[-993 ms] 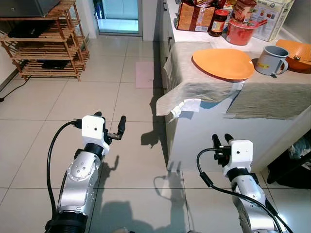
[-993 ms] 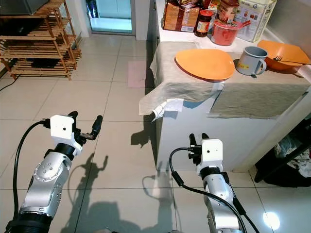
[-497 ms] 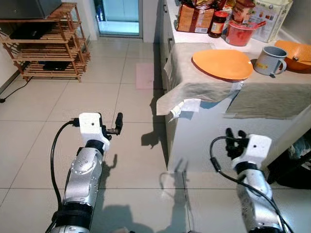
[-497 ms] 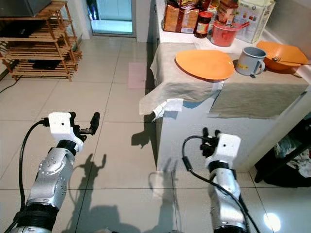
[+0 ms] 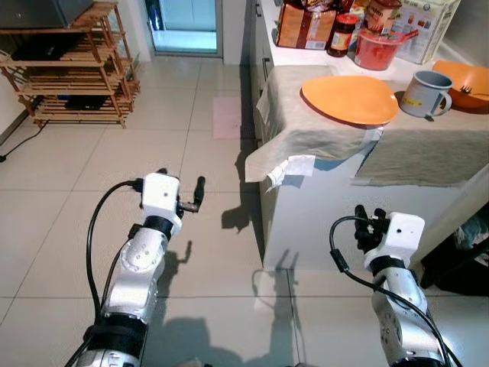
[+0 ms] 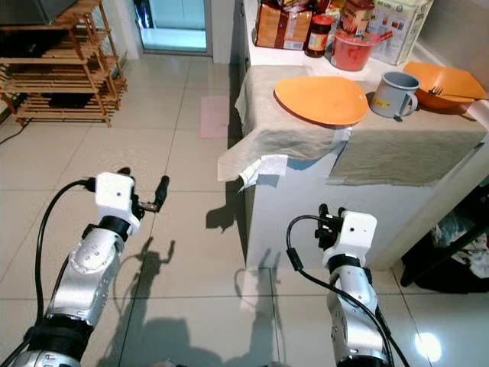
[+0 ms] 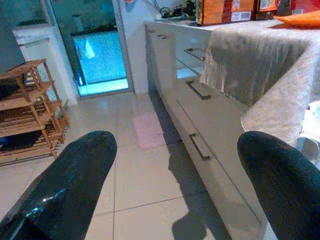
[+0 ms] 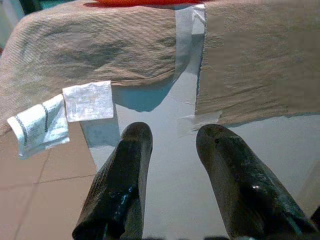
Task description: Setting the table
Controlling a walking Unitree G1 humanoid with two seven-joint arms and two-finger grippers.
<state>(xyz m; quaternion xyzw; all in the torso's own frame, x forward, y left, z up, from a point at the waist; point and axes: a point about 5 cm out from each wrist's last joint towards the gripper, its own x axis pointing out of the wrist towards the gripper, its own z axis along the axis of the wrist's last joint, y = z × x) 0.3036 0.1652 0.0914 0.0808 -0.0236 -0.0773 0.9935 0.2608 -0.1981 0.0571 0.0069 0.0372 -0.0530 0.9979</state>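
An orange plate (image 5: 350,99) lies on a beige cloth (image 5: 294,126) draped over the near corner of the white counter (image 5: 321,222). A grey mug (image 5: 422,94) stands to its right, and an orange bowl (image 5: 466,76) with a fork sits at the far right. My left gripper (image 5: 181,185) hovers over the tiled floor left of the counter, open, its fingers (image 7: 65,185) wide apart and empty. My right gripper (image 5: 370,218) is low in front of the counter's face, below the cloth edge. Its fingers (image 8: 117,190) are open by a narrow gap and hold nothing.
A second beige mat (image 5: 428,153) hangs over the counter's front edge. A red container (image 5: 376,50), jars and boxes crowd the back of the counter. A wooden rack (image 5: 69,73) stands at the far left, a doorway (image 5: 187,23) lies beyond, and open tiled floor (image 5: 114,153) lies between.
My left arm has moved right and forward, closer to the counter. My right gripper has shifted to the right and now points at the counter's face.
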